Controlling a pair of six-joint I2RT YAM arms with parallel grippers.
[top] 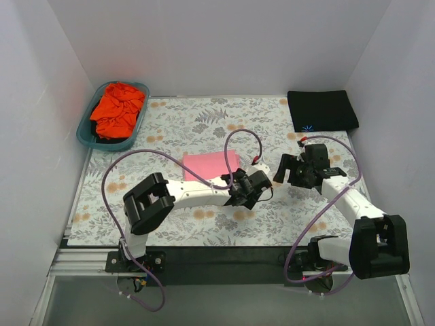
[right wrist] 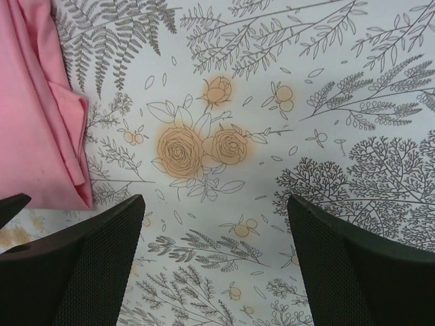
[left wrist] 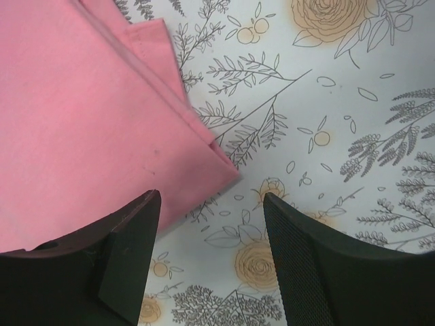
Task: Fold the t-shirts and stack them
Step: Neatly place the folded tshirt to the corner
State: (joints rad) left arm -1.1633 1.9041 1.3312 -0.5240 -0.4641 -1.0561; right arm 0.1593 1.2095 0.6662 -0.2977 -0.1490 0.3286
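Note:
A folded light pink t-shirt (top: 209,165) lies on the floral table in the middle; it also shows in the left wrist view (left wrist: 81,115) and at the left edge of the right wrist view (right wrist: 34,122). A folded black t-shirt with a small blue logo (top: 321,110) lies at the back right. An orange-red t-shirt (top: 117,109) is crumpled in the teal basket. My left gripper (top: 257,187) (left wrist: 211,238) is open and empty, just off the pink shirt's near right corner. My right gripper (top: 282,170) (right wrist: 214,251) is open and empty over bare cloth, right of the pink shirt.
The teal plastic basket (top: 87,132) stands at the back left corner. White walls close in the table on three sides. Purple cables loop over both arms. The floral tablecloth (top: 183,122) covers the surface; a black strip runs along the near edge.

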